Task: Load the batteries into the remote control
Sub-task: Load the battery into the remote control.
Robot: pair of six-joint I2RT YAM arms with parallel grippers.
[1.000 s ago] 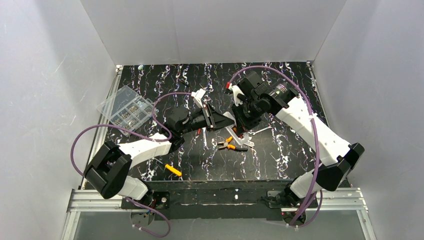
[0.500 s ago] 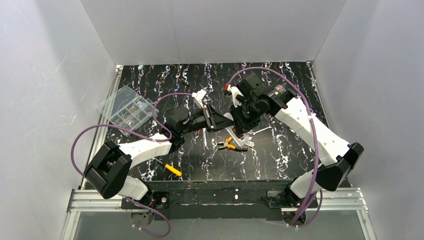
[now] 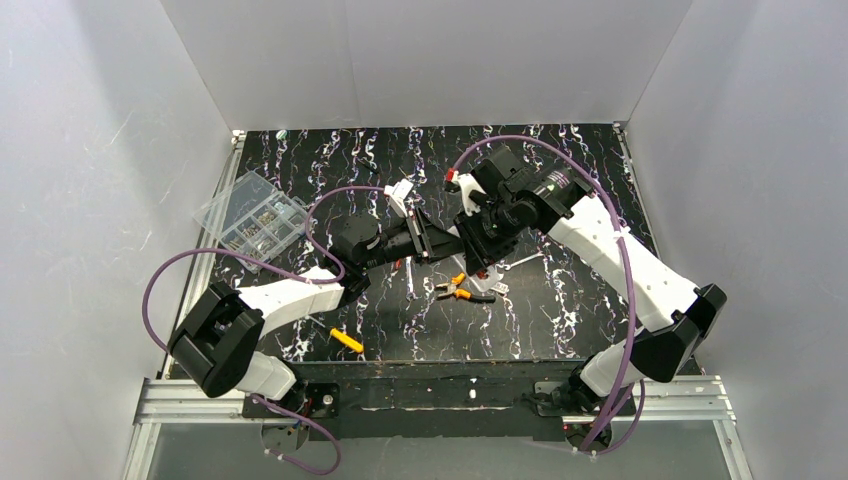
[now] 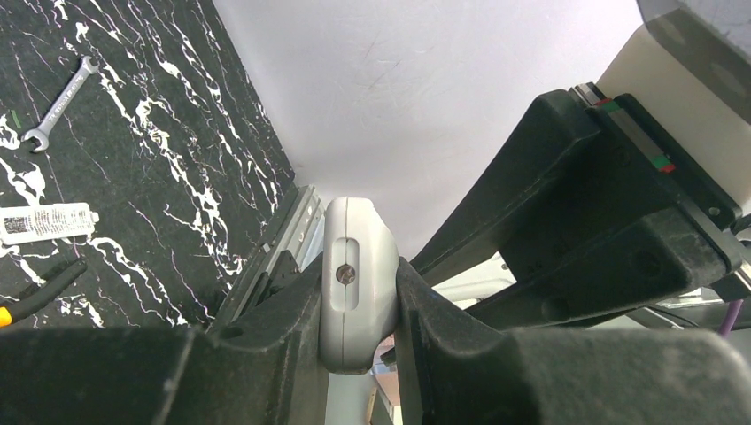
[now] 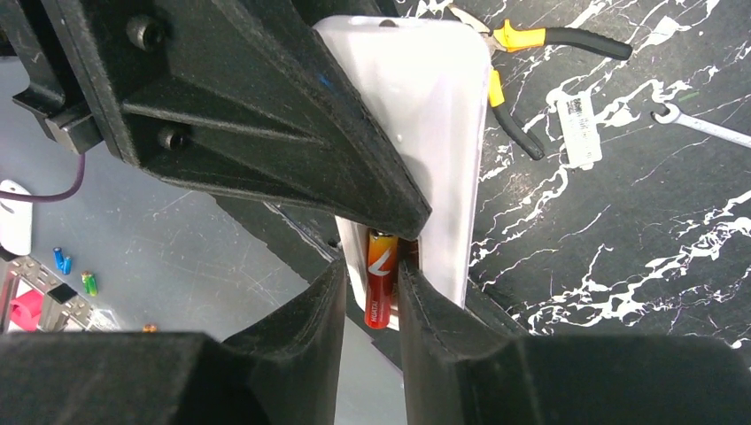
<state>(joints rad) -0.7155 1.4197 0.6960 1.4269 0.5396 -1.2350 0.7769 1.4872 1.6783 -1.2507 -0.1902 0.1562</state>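
from above, the left gripper (image 3: 440, 243) and the right gripper (image 3: 474, 254) meet nose to nose over the middle of the table (image 3: 560, 160), above the pliers (image 3: 458, 292). what they share is too crowded to make out from here, and the clear box (image 3: 255, 218) and the yellow-handled tool (image 3: 346, 340) lie well apart, untouched. the left wrist view shows why the left arm is there: its fingers (image 4: 274, 328) are closed firmly on the remote control (image 4: 354, 283), pinching its front and back and holding it off the table as a vise would, probably so the recess faces the other arm. a wrench (image 4: 60, 102) lies far below. in the right wrist view the remote's white back is turned to the camera, and one battery (image 5: 381, 279) stands on end between the right fingers (image 5: 328, 310), its upper end tucked under the left finger into the recess. the right pincer is narrow but not clamped: a sliver of white shows beside the battery, so i judge it is being let go once seated. i cannot see the second battery.
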